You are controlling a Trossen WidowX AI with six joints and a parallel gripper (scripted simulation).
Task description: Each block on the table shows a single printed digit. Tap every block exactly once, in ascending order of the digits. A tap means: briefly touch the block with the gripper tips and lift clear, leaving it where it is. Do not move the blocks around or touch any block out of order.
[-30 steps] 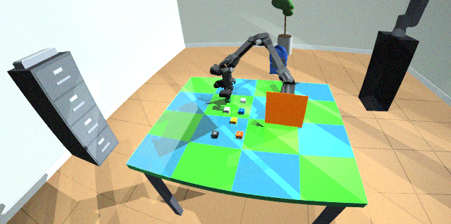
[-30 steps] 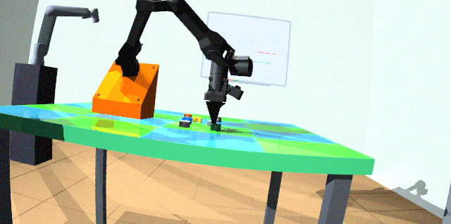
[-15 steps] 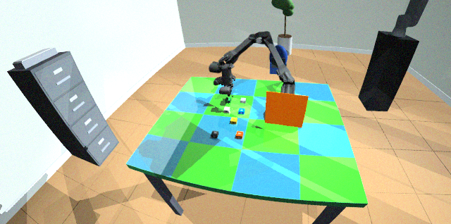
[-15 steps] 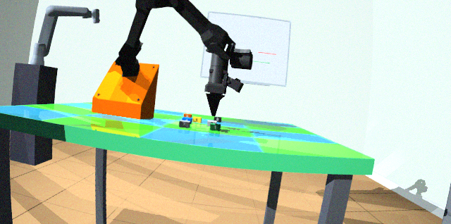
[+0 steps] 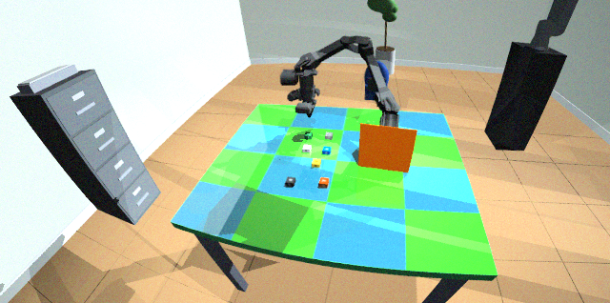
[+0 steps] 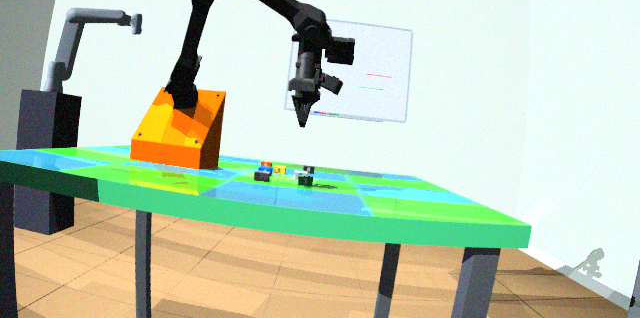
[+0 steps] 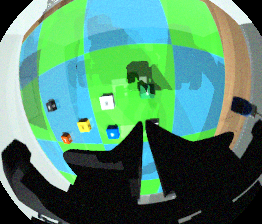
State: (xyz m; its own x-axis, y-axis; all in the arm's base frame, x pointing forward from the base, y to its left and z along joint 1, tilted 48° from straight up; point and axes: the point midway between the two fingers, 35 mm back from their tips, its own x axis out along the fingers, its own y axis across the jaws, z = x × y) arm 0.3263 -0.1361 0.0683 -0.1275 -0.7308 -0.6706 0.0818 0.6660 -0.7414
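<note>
The gripper (image 5: pixel 310 113) (image 6: pixel 302 125) (image 7: pixel 144 122) is shut and empty, pointing down high above the blocks. The green block (image 5: pixel 309 135) (image 6: pixel 305 181) (image 7: pixel 146 91) and the grey block (image 5: pixel 329 135) (image 6: pixel 261 176) (image 7: pixel 155 122) are in the back row; a fingertip partly hides the grey one in the wrist view. The white block (image 5: pixel 307 149) (image 7: pixel 107 102) and blue block (image 5: pixel 326 151) (image 7: pixel 113 132) are in front of them. The yellow block (image 5: pixel 316 163) (image 7: pixel 84 125), black block (image 5: pixel 290 182) (image 7: pixel 51 105) and orange block (image 5: pixel 323 182) (image 7: pixel 66 138) are farther forward. Digits are too small to read surely.
The blocks lie on a green and blue checkered table (image 5: pixel 364 232) (image 6: pixel 425 235). The arm's orange base (image 5: pixel 387 148) (image 6: pixel 165 153) stands beside the blocks. A grey cabinet (image 5: pixel 95 117), a potted plant (image 5: pixel 382 4) and a second arm on a black pedestal (image 5: pixel 524 98) (image 6: pixel 37 163) stand off the table.
</note>
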